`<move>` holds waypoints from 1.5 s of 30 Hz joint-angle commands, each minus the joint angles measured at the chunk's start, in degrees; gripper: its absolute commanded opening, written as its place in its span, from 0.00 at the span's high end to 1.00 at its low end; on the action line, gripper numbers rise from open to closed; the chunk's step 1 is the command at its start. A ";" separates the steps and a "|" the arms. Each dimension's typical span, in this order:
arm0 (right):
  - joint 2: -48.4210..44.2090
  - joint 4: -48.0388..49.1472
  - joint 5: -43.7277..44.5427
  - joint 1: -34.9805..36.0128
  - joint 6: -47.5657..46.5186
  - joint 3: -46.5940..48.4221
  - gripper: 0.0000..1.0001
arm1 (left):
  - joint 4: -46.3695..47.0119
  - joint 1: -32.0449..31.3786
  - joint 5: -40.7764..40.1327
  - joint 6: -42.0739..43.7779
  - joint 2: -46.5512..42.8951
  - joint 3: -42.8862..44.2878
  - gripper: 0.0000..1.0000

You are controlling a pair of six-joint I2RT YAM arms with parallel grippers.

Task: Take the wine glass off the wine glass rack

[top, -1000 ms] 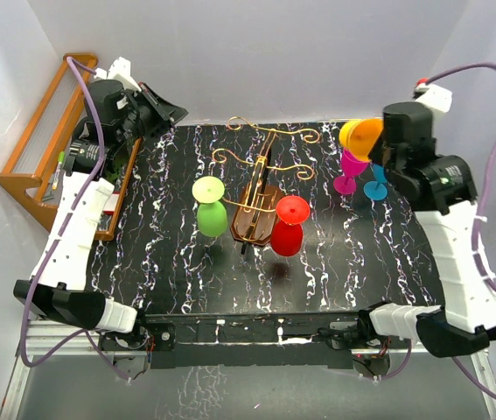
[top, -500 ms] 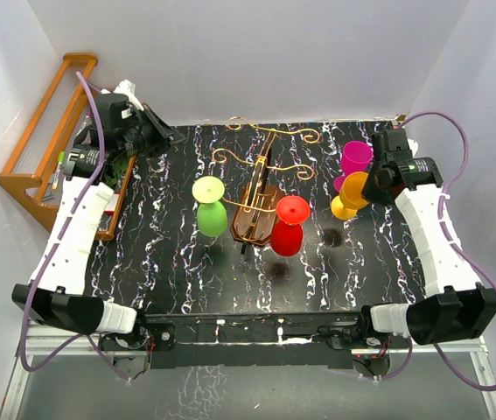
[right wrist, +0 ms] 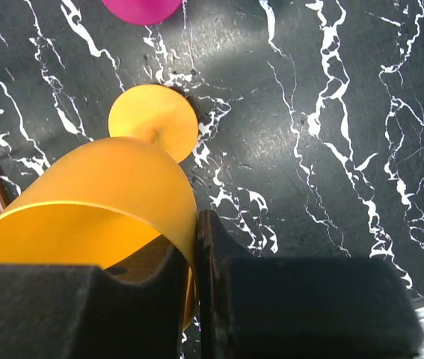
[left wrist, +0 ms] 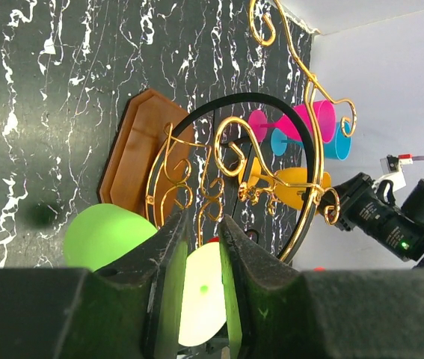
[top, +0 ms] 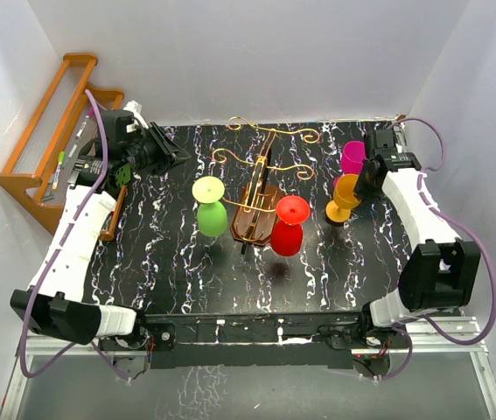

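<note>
The wine glass rack (top: pixel 252 214) stands mid-table, with a dark brown base (left wrist: pixel 140 157) and gold scroll arms (left wrist: pixel 226 161). A green wine glass (top: pixel 210 210) and a red one (top: pixel 289 226) hang upside down on it. An orange wine glass (top: pixel 344 197) is off the rack to the right, its foot (right wrist: pixel 153 118) on the table. My right gripper (right wrist: pixel 197 224) is shut on its rim, one finger inside the bowl. My left gripper (left wrist: pixel 204 232) is at the back left, aimed at the rack. Its jaws are slightly apart with nothing between them.
A magenta glass (top: pixel 353 156) stands just behind the orange one, and a blue glass (left wrist: pixel 336 144) stands beside it. An orange-brown slatted shelf (top: pixel 46 131) leans at the far left behind the left arm. White walls enclose the table.
The right arm has brought the orange glass down from the air onto the table beside the magenta one. The left jaws have parted a little.
</note>
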 commanded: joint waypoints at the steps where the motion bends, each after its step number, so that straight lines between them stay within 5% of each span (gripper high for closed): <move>1: 0.79 6.53 2.10 -0.35 -0.69 0.31 0.87 | 0.04 0.27 0.61 0.61 -3.18 0.12 0.77; 16: -2.35 5.26 1.07 -0.35 -2.63 11.02 0.62 | 1.41 0.41 -1.78 1.22 -2.92 1.96 0.68; 19: -3.63 2.49 -7.44 -0.31 -4.64 18.74 0.59 | 3.55 0.37 -1.77 1.01 -2.24 3.00 0.68; 22: -4.31 1.88 -25.34 -0.35 -4.98 23.32 0.59 | 6.49 0.36 -0.76 0.39 -1.08 3.89 0.68; 28: -6.38 -0.14 -56.12 -0.31 -3.30 20.14 0.60 | 8.02 0.33 0.71 -0.84 0.52 5.36 0.68; 45: -16.63 -11.01 -63.39 2.66 -7.14 4.78 0.55 | 7.95 0.38 1.57 -1.74 1.11 4.47 0.69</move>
